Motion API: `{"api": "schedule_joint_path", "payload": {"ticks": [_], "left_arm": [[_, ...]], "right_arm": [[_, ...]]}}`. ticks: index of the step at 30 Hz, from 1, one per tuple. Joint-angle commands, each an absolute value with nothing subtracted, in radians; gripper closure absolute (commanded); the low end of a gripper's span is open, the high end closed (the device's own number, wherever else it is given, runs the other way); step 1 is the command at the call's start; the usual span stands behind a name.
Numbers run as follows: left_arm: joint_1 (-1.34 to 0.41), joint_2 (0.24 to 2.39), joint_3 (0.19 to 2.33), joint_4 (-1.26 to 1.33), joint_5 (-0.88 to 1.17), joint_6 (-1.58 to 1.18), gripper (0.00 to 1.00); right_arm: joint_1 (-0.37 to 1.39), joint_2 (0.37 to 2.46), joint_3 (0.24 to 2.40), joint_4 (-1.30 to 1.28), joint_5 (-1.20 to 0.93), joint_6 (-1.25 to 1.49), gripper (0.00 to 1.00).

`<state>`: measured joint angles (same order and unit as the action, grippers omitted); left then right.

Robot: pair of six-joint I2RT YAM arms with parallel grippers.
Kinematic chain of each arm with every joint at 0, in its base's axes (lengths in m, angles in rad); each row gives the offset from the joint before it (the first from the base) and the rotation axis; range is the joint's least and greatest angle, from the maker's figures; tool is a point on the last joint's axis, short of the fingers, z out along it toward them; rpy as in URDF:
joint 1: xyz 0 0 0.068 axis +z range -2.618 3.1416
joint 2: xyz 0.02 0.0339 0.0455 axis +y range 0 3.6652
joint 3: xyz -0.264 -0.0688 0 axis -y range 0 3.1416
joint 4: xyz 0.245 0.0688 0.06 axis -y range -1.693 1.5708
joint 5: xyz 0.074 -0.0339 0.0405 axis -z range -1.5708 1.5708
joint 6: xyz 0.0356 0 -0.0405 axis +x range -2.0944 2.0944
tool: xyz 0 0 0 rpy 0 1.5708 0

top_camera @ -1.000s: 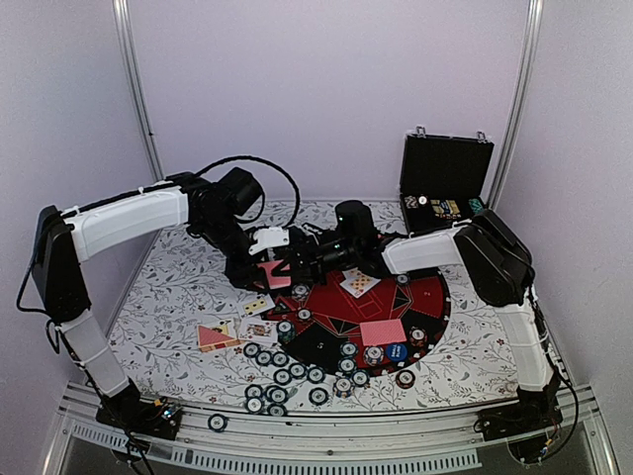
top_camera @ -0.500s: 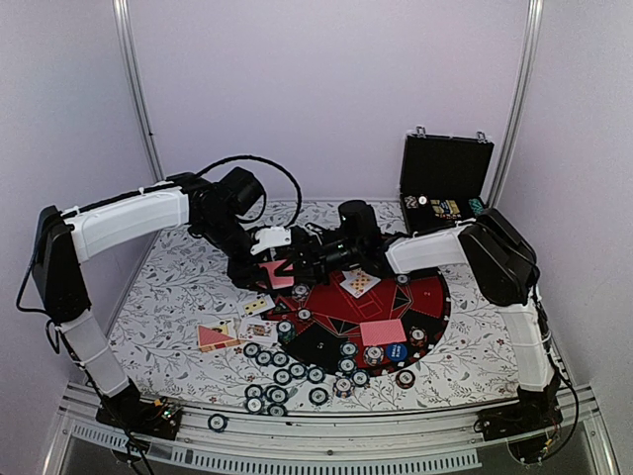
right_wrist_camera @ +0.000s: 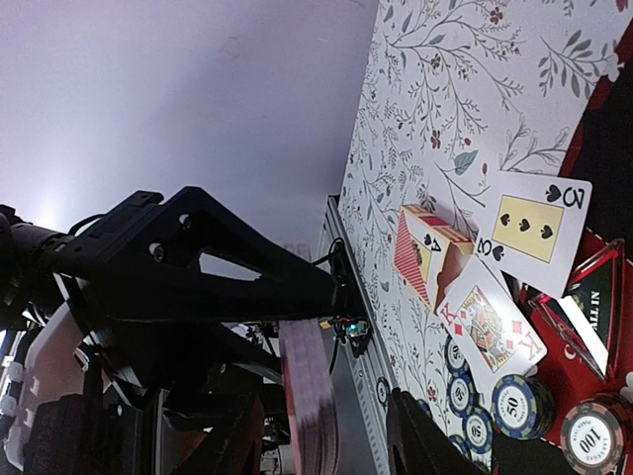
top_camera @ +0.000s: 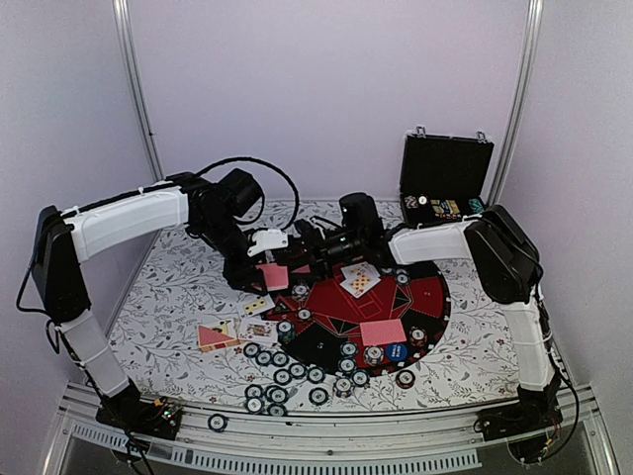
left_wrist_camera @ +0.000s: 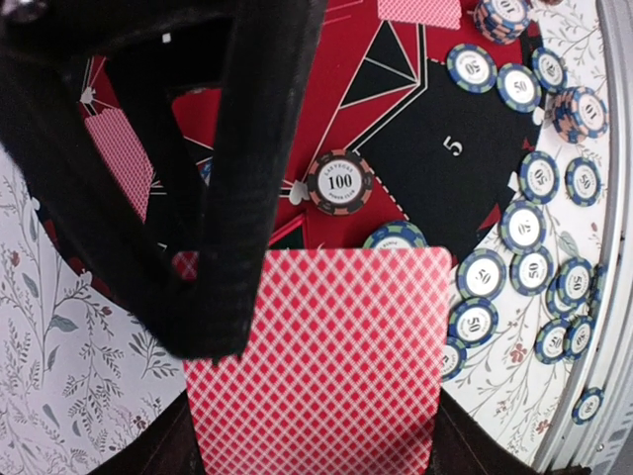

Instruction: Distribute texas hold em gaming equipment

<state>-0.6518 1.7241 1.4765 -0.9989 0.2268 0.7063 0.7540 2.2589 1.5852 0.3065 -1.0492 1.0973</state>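
Observation:
My left gripper (left_wrist_camera: pixel 316 440) is shut on a deck of red-backed playing cards (left_wrist_camera: pixel 321 356), held above the mat's left edge (top_camera: pixel 272 276). In the right wrist view that deck (right_wrist_camera: pixel 309 396) shows edge-on between the fingers of my right gripper (right_wrist_camera: pixel 321 440), which stand apart from it on both sides, open. From above, the right gripper (top_camera: pixel 299 257) reaches the deck from the right. Poker chips (top_camera: pixel 282 374) lie scattered along the mat's near edge, with a 100 chip (left_wrist_camera: pixel 339 182) just below the deck. A three of spades (right_wrist_camera: pixel 534 223) and a king of diamonds (right_wrist_camera: pixel 490 322) lie face up.
The round red-and-black mat (top_camera: pixel 425 297) carries a face-down card (top_camera: pixel 383 332) and face-up cards (top_camera: pixel 359 280). More cards (top_camera: pixel 220 334) lie on the floral cloth at left. The black case (top_camera: pixel 445 183) stands open at the back right. One chip (top_camera: pixel 217 423) rests on the front rail.
The right gripper's jaws have parted around the deck, and its arm has drawn slightly up and back. The left gripper stays in place with the deck.

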Motion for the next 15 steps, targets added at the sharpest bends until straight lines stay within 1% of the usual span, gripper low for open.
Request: {"api": "schedule_joint_path", "payload": {"ticks": [1, 8, 15], "left_arm": [[-0.649, 1.729, 1.505, -1.005, 0.224, 0.700, 0.52], [-0.649, 1.737, 1.519, -1.006, 0.220, 0.695, 0.52], [-0.649, 1.740, 1.528, -1.009, 0.221, 0.694, 0.52]], "right_arm": [[0.782, 2.283, 1.655, 0.280, -1.038, 1.077, 0.54], [0.808, 2.327, 1.706, 0.240, -1.028, 1.070, 0.54], [0.816, 2.342, 1.711, 0.206, -1.017, 1.046, 0.54]]}}
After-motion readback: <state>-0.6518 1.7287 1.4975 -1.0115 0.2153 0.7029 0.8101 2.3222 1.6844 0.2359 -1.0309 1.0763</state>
